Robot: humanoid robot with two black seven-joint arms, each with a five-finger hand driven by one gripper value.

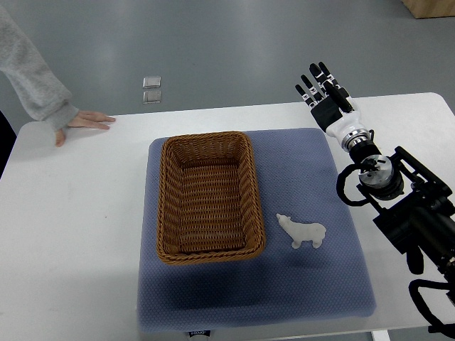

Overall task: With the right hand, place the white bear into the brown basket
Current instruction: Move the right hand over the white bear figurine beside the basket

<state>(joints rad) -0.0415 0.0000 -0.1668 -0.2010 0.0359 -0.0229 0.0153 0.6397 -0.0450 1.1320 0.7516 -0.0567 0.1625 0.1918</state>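
Observation:
A small white bear (303, 231) lies on its side on the blue mat (298, 284), just right of the brown wicker basket (207, 250). The basket is empty. My right hand (322, 92) is stretched out over the table's far edge, well beyond the bear, with its fingers spread and holding nothing. Its arm (398, 199) comes in from the right edge. My left arm does not show.
A person's hand (85, 121) in a grey sleeve rests on the white table (71, 234) at the far left corner. Two small square plates (151, 89) lie on the grey floor beyond the table.

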